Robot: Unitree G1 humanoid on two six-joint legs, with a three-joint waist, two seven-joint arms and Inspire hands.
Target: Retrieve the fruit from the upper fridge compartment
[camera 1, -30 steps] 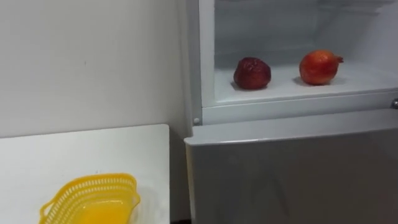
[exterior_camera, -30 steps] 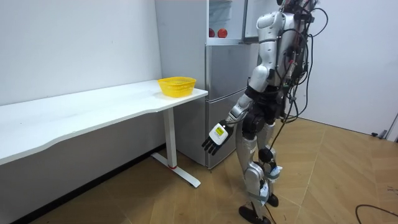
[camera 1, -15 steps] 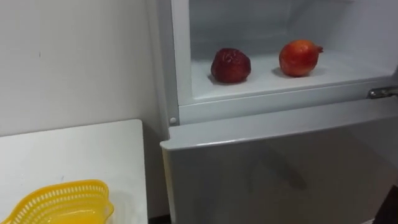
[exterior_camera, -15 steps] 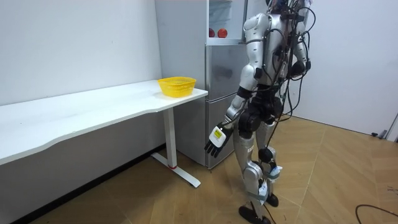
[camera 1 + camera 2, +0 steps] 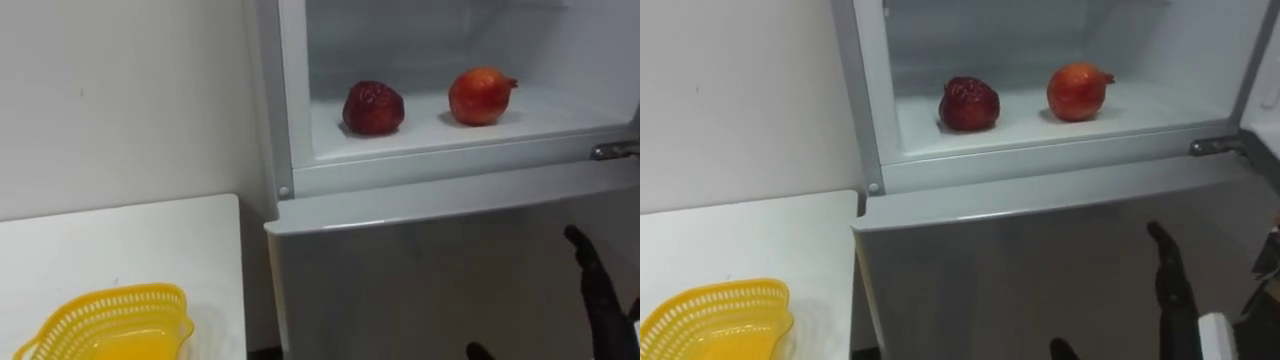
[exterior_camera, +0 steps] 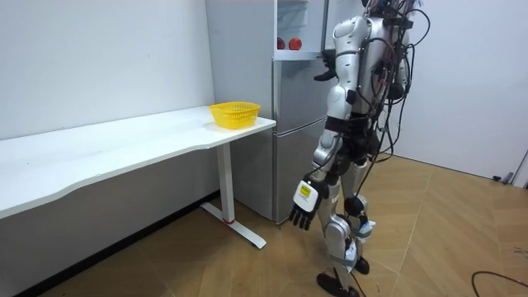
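Fruit is sitting on the shelf point(image 5: 560, 112) of the open upper fridge compartment, and I am counting two pieces: a dark red fruit point(image 5: 373, 108) and an orange-red fruit point(image 5: 480, 96). They are resting apart from each other, side by side, the dark one to my left and the orange-red one to my right.

I am holding my right robot hand point(image 5: 600, 295) up in front of the shut lower fridge door point(image 5: 420, 280), its fingers straight and pointing upward, spread open and gripping nothing. From that robot hand both fruits are lying above and to the left, past the front lip of the shelf. The orange-red fruit is the nearer of the two, so I am judging it the natural first target. It is nearly round, with its small crown pointing to the right, toward my reaching side, so I am expecting little need to turn the wrist.

My left robot hand point(image 6: 304, 206) is hanging low beside my thigh in the room view, fingers relaxed and empty, well apart from the shelf. The right arm is clearly the closer one.

One yellow basket point(image 5: 110, 298) is standing on the one white worktop point(image 5: 120, 250) to the left of the fridge, near the worktop's front edge, and I am seeing nothing inside it.
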